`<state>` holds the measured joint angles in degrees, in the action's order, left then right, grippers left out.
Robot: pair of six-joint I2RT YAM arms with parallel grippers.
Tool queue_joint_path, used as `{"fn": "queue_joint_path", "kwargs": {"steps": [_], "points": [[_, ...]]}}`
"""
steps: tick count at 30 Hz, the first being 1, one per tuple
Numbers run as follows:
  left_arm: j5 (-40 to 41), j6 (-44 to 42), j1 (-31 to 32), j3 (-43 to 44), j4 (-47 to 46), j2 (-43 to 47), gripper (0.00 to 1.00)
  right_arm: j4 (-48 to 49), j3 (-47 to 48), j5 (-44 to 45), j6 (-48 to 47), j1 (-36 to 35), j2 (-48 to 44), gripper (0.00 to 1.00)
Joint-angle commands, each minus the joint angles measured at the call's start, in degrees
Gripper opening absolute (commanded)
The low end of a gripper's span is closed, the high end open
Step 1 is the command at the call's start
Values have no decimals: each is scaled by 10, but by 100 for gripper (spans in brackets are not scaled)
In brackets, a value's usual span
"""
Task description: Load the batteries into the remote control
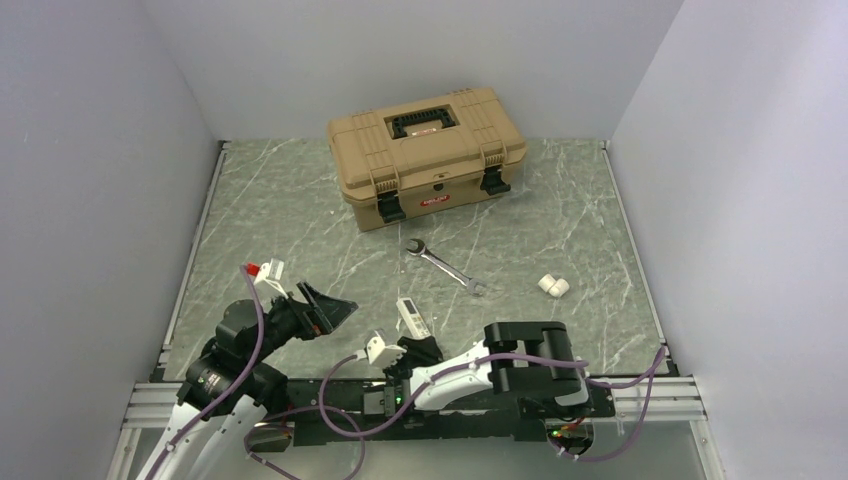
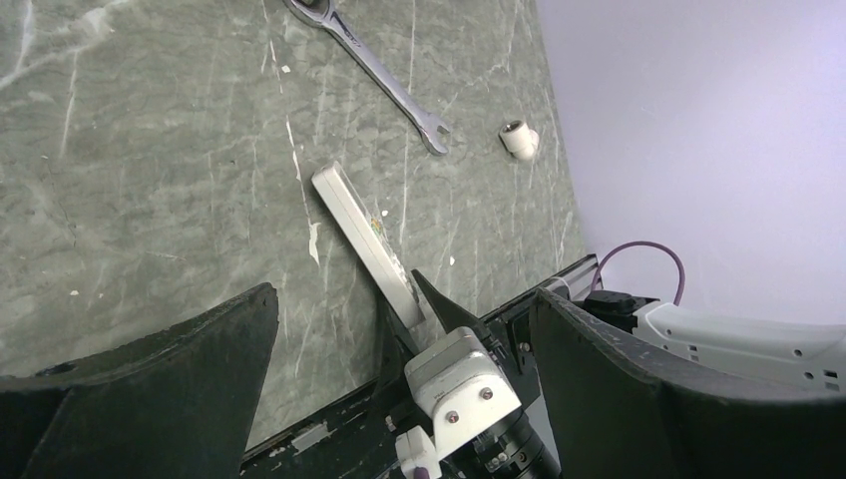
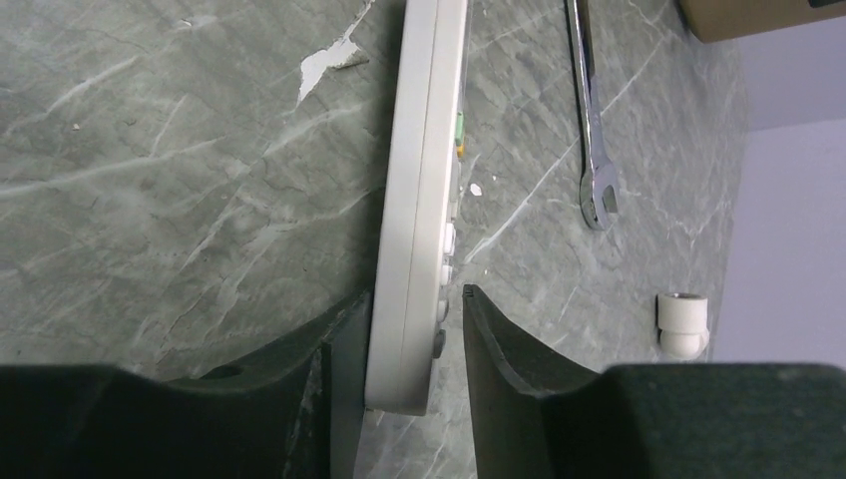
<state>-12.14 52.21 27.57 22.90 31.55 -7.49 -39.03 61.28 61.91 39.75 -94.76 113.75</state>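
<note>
Over the grey marbled surface (image 1: 300, 200), my left end effector (image 2: 404, 299) hangs wide open. My right end effector (image 3: 414, 299) loosely straddles the near end of the slim white plastic remote control (image 3: 424, 150), not clamping. Closing off-centre could press buttons or skid it away.

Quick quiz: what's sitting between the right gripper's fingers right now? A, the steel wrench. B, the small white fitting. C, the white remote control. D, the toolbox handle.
C: the right wrist view shows the remote control between the fingers of the right gripper, with the wrench lying well off to the side.
</note>
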Motion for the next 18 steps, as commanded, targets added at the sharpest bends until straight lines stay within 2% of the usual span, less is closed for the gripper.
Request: {"fn": "queue_joint_path", "kwargs": {"steps": [1, 18], "points": [[-1, 5, -3, 5, -15, -4, 97, 58, -15, -179, 18, -4, 11, 43], [2, 6, -2, 7, -7, 0, 97, 88, -20, -230, -5, -3, -14, 56]]}}
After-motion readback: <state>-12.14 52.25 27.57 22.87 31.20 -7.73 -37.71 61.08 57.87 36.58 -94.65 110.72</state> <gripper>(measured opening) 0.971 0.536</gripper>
